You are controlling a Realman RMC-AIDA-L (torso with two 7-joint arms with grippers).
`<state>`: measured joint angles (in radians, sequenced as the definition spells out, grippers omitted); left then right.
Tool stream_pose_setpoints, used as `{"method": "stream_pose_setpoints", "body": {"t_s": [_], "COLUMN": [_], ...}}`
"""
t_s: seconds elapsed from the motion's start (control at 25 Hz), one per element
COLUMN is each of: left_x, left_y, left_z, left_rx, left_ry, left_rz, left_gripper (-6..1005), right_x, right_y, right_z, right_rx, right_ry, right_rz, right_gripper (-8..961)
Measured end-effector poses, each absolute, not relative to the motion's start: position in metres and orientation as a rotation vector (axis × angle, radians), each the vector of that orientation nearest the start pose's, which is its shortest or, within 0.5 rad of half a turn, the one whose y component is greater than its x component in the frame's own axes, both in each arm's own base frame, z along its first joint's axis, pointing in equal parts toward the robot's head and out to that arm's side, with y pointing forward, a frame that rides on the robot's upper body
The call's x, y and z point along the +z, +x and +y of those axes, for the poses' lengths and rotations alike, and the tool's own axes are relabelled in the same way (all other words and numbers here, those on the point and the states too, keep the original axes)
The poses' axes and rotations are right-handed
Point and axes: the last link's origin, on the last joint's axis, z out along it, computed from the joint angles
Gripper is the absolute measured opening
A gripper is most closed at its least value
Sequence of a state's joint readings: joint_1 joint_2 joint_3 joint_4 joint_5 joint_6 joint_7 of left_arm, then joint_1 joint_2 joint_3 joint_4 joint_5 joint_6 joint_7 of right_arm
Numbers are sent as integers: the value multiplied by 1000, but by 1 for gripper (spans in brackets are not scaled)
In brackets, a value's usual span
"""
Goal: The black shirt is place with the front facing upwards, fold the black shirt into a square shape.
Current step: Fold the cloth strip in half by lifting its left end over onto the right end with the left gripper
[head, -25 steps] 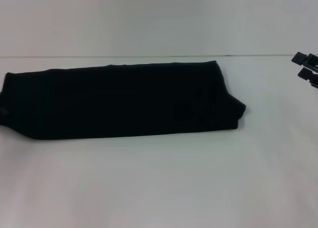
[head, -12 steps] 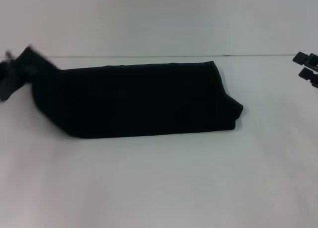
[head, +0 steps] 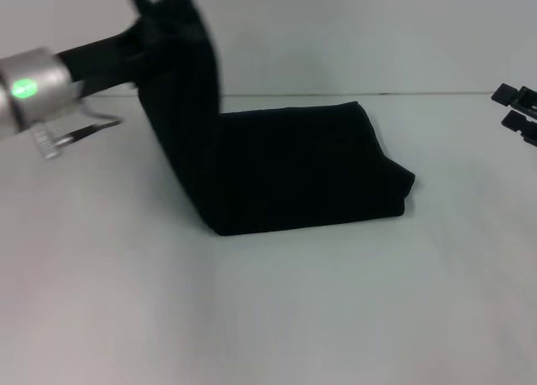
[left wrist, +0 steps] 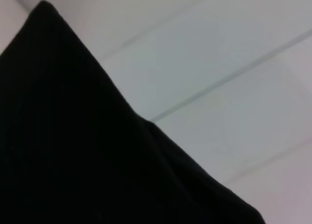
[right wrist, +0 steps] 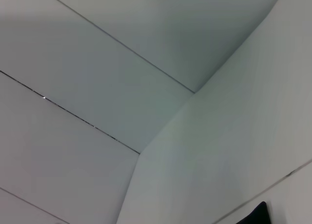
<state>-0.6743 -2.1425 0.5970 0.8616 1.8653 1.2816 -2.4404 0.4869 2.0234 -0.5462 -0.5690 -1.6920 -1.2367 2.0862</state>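
The left arm is reaching in from the left edge of the scene, its silver wrist band showing a green light, and the left gripper is moving, raised left of centre, clamped on an end of the black shirt. The right gripper is hanging at the far right edge, fingers parted.

black shirt close up, pale seamed surface beyond
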Motion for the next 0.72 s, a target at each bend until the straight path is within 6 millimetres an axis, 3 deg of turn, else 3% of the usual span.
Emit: {"method": "stream_pose_setpoints", "body": {"t_s": [0.12,0.28,0.44,0.72], "left_x": [28,-16,-55,-92], "left_y": [-169,-142,-123,-110], "left_z": [423,436,440,439], "left_rx": [-1171,-1058,-927,-691], "left_ry": [-2111,-2179,-2279,-2362], "left_rz": [-1610,-1563,-1454,-1275], "left_gripper": [65,64,63,119], "right_x": [63,62,60,59], "right_y": [312,311,311,311], "right_z": [370,370,370,370], "right_rx": [1183,1184,1178,1167], "right_ry": [-1784,-1786,-1791,-1792], "right_rz": [1606,1607,1608,1610], "right_gripper": [744,744,744,744]}}
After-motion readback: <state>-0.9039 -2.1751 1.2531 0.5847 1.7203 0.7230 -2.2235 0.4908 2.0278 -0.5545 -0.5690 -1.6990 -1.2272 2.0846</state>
